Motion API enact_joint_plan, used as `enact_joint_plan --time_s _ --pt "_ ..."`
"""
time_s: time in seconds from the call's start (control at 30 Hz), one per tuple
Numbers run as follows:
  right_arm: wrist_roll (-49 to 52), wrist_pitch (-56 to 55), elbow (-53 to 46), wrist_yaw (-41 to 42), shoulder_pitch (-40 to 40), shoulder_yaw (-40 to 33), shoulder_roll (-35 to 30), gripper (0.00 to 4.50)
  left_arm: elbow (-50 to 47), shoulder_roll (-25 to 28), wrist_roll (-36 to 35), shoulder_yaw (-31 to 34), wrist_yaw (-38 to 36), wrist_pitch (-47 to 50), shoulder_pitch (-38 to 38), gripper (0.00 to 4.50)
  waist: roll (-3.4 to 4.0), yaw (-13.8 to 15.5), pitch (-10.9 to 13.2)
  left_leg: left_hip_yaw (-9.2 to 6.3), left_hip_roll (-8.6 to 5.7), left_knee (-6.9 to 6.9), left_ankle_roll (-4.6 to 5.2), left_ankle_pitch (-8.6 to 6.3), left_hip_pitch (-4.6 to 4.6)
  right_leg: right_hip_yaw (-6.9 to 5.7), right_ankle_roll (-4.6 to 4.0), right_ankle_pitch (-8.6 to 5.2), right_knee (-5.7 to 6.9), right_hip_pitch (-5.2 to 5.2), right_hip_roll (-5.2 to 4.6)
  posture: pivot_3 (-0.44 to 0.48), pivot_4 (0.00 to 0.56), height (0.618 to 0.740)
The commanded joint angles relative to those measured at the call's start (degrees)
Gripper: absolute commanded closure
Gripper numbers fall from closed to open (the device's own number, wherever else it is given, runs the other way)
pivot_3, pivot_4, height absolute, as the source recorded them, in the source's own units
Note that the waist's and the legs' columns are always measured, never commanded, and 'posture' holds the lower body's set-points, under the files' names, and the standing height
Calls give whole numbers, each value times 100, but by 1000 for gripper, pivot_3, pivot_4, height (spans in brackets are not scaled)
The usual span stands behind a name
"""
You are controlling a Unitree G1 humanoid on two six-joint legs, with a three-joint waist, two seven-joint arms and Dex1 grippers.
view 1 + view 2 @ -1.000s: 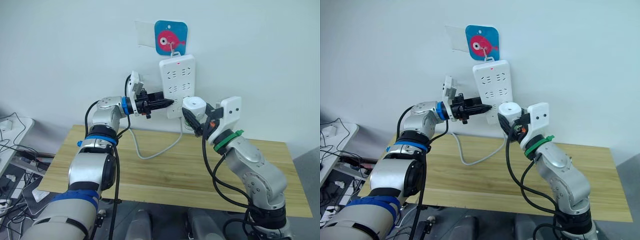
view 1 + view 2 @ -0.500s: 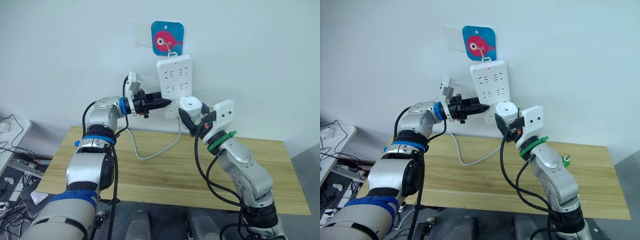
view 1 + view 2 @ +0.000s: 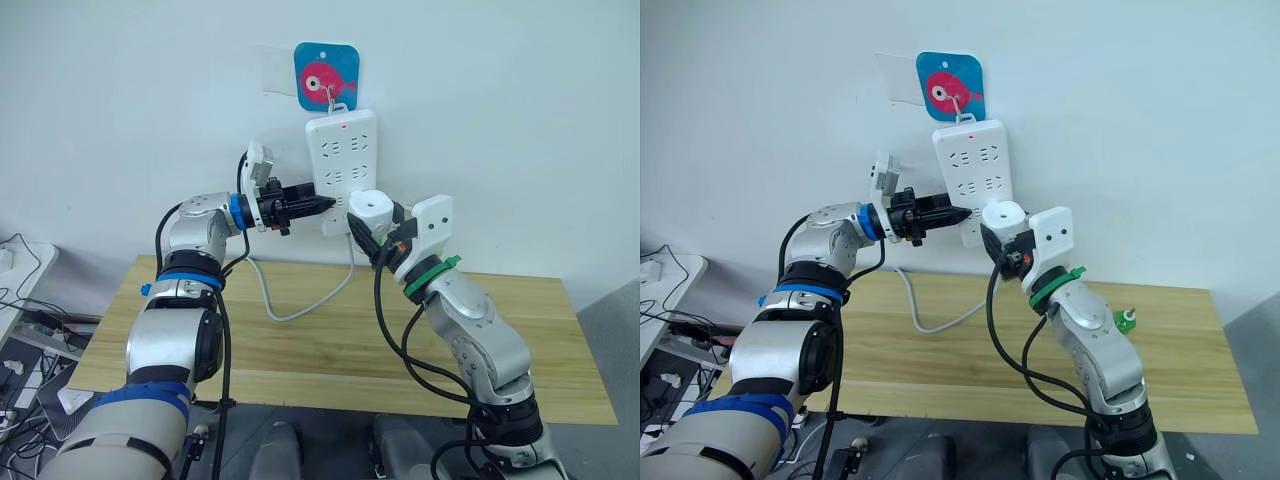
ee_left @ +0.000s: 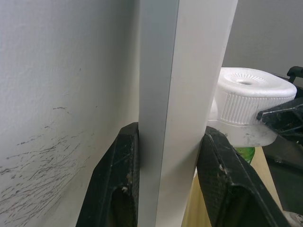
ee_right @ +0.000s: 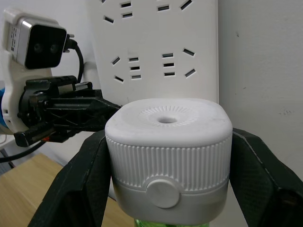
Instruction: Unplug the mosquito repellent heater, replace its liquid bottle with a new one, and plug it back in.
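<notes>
The white mosquito repellent heater [image 3: 368, 205] is held upright at the lower right corner of the wall-hung white power strip [image 3: 342, 160]. My right gripper [image 5: 168, 156] is shut on it, one black finger [image 5: 78, 189] on each side. A green liquid bottle [image 5: 163, 222] shows under the heater. The heater's prongs are hidden, so I cannot tell if it sits in a socket. My left gripper [image 3: 325, 203] is shut on the strip's left edge, its fingers [image 4: 118, 189] clamping the strip [image 4: 184, 94] front and back.
The strip hangs from a blue fish hook plate [image 3: 328, 75], and its white cable [image 3: 300, 300] loops down to the wooden table [image 3: 300, 350]. A small green object [image 3: 1125, 320] sits on the table behind my right arm.
The camera has shifted. My right arm has drawn in, bringing the heater slightly closer to the strip. The left gripper keeps its hold on the strip's edge.
</notes>
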Motion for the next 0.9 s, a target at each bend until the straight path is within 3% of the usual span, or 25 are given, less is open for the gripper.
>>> enact_joint_plan --time_s 0.03,0.3,0.33,0.43,0.47,0.9 --pt "-282 11 398 -72 -284 109 74 1395 -371 -293 -257 -112 -518 151 -127 3212 0 -14 0 0 0 0 0 0 0 0 0 0 1 0 0 20 152 740" --pt "-285 17 314 33 -230 42 44 1395 -320 -285 -222 -112 -481 73 -139 3212 0 -29 0 -1 0 0 0 1 0 -1 0 0 2 0 0 20 150 740" --pt "-251 10 231 52 -190 10 34 861 -309 -282 -209 -113 -468 44 -138 3212 0 -29 0 -1 0 0 0 1 -1 -1 0 0 2 0 0 20 150 740" --pt "-134 55 -92 154 -20 -61 -36 107 -257 -278 -157 -109 -423 -68 -135 3212 0 41 -4 -3 -2 -1 0 1 -2 -5 0 0 -3 2 -1 17 148 740" --pt "-95 107 -235 199 57 -89 -95 46 -254 -280 -148 -106 -423 -79 -133 3212 0 53 -4 -5 -1 -1 -1 1 -11 -7 0 0 -8 -4 -2 17 148 740" --pt "1315 1816 -2072 1001 632 -1110 -1329 46 -63 -248 -86 -114 -384 -258 -179 3212 -1 132 -5 -9 -7 -6 -1 -1 -18 -14 0 -1 -27 0 -8 -1 139 740"
